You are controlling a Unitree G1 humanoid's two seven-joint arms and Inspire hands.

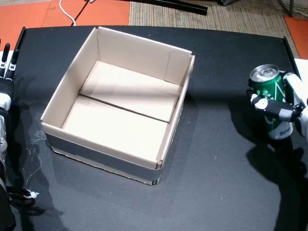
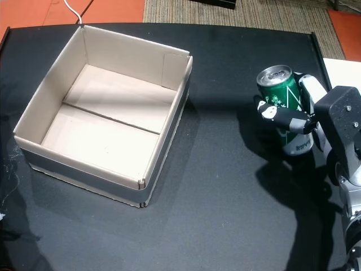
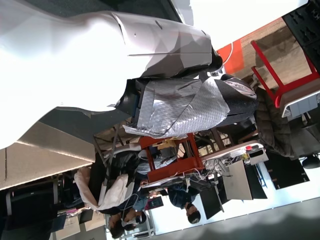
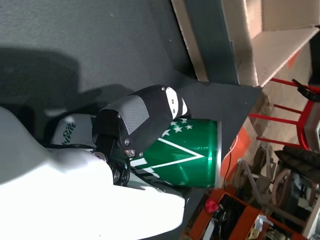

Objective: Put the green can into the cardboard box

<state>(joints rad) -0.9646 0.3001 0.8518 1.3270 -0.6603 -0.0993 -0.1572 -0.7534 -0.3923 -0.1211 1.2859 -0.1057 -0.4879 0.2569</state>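
The green can (image 1: pixel 269 91) (image 2: pixel 285 96) is upright at the right side of the black table, with my right hand (image 1: pixel 291 108) (image 2: pixel 324 121) shut on it. The thumb crosses its front and the fingers wrap its far side. The right wrist view shows the can (image 4: pixel 190 155) close up under a black thumb pad (image 4: pixel 135 120). The cardboard box (image 1: pixel 115 151) (image 2: pixel 84 175) sits open and empty left of centre, well apart from the can. My left hand (image 1: pixel 6 77) rests at the table's left edge with fingers straight, holding nothing.
The black table (image 1: pixel 216 192) ends close behind the can at the right, where a white surface (image 1: pixel 302 67) begins. White threads (image 1: pixel 33 139) lie left of the box. Orange floor and a white cable (image 1: pixel 67 12) are beyond the far edge. People sit far off in the left wrist view.
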